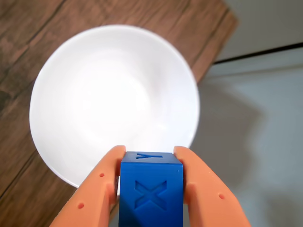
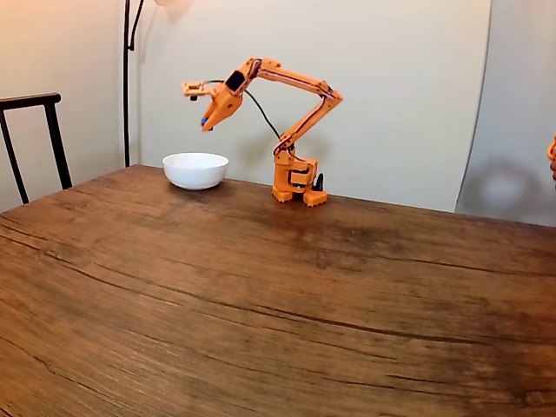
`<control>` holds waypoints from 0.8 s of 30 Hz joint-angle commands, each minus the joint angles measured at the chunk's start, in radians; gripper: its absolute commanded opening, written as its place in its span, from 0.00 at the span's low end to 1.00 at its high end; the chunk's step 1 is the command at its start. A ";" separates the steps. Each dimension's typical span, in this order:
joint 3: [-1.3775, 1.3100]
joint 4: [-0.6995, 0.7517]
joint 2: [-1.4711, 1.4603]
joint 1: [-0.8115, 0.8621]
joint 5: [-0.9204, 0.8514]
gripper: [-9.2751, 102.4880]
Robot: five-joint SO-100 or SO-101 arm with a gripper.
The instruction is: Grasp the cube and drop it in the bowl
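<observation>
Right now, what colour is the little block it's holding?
Bright blue, with embossed letters; the cube shows best in the wrist view.

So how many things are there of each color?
Blue: 1, the cube, held in the gripper
White: 1, the bowl
Orange: 1, the robot arm
Black: 2, the chair and the lamp pole
Brown: 1, the table
Total: at least 6

Wrist view: close, looks down past jaws. Fixed view: far, across table (image 2: 261,304). Both share bowl (image 1: 113,104).
</observation>
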 commanded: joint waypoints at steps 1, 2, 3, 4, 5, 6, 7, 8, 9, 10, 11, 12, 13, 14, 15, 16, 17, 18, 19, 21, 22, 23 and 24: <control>-0.025 -0.018 -0.048 -0.002 0.005 0.10; -0.025 -0.018 -0.066 -0.002 0.005 0.10; -0.025 -0.018 -0.081 -0.002 0.005 0.10; -0.025 -0.018 -0.094 -0.003 0.005 0.11; -0.025 -0.018 -0.103 -0.006 0.005 0.13; -0.026 -0.018 -0.110 -0.008 0.005 0.16; -0.026 -0.018 -0.112 -0.008 0.005 0.20; -0.026 -0.018 -0.114 -0.008 0.005 0.23; -0.026 -0.015 -0.112 -0.008 0.005 0.25; -0.028 -0.011 -0.110 -0.008 0.005 0.27; -0.028 -0.008 -0.107 -0.009 0.005 0.27; -0.028 -0.005 -0.101 -0.011 0.005 0.27; -0.031 -0.003 -0.101 -0.014 0.005 0.27; -0.034 -0.003 -0.101 -0.017 0.005 0.27; -0.037 -0.002 -0.100 -0.021 0.005 0.27; -0.041 0.000 -0.100 -0.031 0.005 0.27; -0.046 0.012 -0.100 -0.040 0.005 0.27; -0.052 0.023 -0.098 -0.049 -0.002 0.27; -0.061 0.040 -0.098 -0.060 -0.002 0.27; -0.087 0.071 -0.094 -0.087 -0.006 0.27; -0.101 0.087 -0.084 -0.103 -0.006 0.27; -0.115 0.103 -0.067 -0.118 -0.008 0.26; -0.126 0.115 -0.048 -0.132 -0.008 0.24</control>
